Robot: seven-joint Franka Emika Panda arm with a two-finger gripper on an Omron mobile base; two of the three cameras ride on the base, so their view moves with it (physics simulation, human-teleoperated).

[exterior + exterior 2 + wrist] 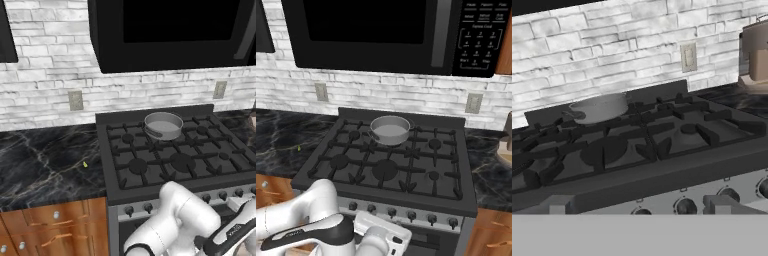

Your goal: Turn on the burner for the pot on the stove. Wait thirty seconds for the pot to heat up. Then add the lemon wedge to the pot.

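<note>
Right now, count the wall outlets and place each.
2: left outlet on the wall left of the stove; right outlet right of it. Others could be hidden.

Lemon wedge (85, 164) on counter (45, 160): tiny yellow speck, shape not readable. Burner under pot (163, 125) hidden by pot; flame not discernible. Knob row (406, 214) partly covered by arm. Microwave (391, 30) cut by top edge. Brown object (756, 52) at right cut off, unidentifiable.

pot (598, 108): far ahead, upper left, on rear grate
knobs (685, 206): just ahead, low
stove (662, 172): spans ahead
</note>
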